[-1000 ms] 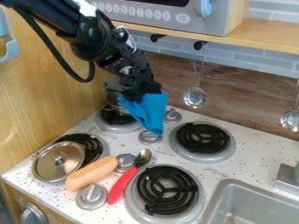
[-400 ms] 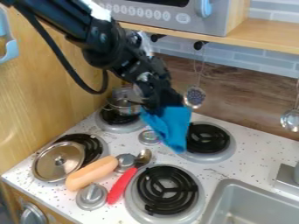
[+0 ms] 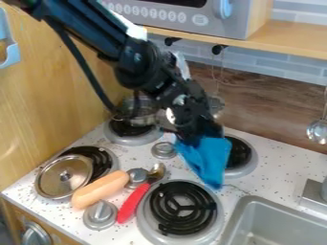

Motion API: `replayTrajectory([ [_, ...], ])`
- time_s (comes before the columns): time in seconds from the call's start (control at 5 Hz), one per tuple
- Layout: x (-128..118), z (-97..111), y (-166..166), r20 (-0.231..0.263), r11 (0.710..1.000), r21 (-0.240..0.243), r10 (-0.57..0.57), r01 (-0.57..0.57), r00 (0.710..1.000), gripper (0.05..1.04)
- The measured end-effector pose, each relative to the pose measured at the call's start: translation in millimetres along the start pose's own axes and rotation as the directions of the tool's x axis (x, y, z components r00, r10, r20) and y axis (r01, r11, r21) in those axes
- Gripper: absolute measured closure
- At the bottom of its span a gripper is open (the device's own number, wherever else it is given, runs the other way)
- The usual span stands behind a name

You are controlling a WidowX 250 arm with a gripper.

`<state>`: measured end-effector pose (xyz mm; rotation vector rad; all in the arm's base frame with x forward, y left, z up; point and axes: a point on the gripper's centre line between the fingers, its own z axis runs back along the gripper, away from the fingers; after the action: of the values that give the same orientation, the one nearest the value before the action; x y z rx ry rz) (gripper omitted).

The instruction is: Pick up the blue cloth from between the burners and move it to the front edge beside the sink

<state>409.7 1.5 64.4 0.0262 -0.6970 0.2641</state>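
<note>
The gripper [image 3: 203, 136] is shut on a blue cloth [image 3: 207, 159], which hangs down between the back right burner [image 3: 239, 154] and the front right burner [image 3: 182, 208]. The cloth covers the left part of the back right burner. To the lower left, a spoon with a red handle [image 3: 134, 203] lies beside an orange-brown sausage [image 3: 100, 189]. A metal lid leans over the front left burner [image 3: 96, 160]. Behind the arm, a metal pot [image 3: 139, 114] stands on the back left burner, partly hidden.
A grey sink [image 3: 280, 223] with a faucet lies at the lower right. Stove knobs [image 3: 100, 215] stand among the burners. Along the back wall hang metal utensils [image 3: 317, 131] under a wooden shelf [image 3: 290, 41] that bears a microwave.
The gripper has moved right and down toward the front with the blue cloth, from near the back left burner to in front of the back right one. More of the pot shows.
</note>
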Motion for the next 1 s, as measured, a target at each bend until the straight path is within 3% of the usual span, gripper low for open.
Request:
replayTrajectory([
  [0.4,-27.1,-27.7,-32.8,-0.097,0.996,-0.041,-0.080,0.076,0.992,1.002],
  [0.6,-30.2,-27.8,-36.6,-0.106,0.996,-0.048,-0.086,0.081,0.991,1.002],
  [0.8,-51.1,-27.2,-35.5,-0.149,0.994,-0.048,-0.101,0.095,0.984,1.002],
  [1.0,-63.1,-11.8,-38.0,-0.147,0.991,-0.066,-0.123,0.114,0.981,1.002],
])
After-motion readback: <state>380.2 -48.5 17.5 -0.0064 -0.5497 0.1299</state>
